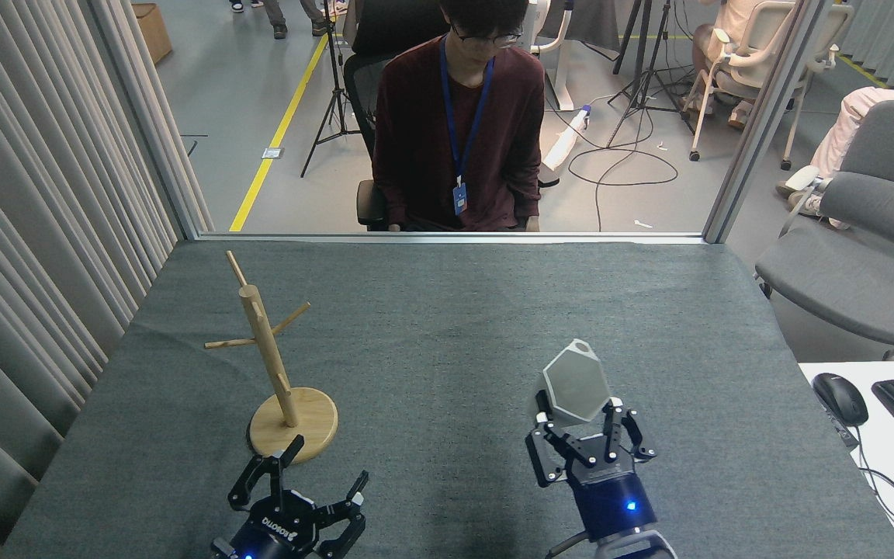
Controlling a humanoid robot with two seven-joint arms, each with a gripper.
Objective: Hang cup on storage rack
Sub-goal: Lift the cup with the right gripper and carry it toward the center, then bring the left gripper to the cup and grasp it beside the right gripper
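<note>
Stretching wide between the two arms, the grey cloth-covered table (447, 310) lies bare across its middle and far half, right up to the metal rail where a seated person in a maroon top (455, 132) faces it. One light wooden mug tree with a round disc base (280, 365) stands near the left edge; four thin pegs show. One small white hexagonal cup (575, 383) is lifted off the cloth, tilted, its rim tab uppermost, clamped between the fingers of the right gripper (580, 423), which points up and away. The left gripper (321, 472) sits low at the near edge, fingers spread, just beside the disc base.
</note>
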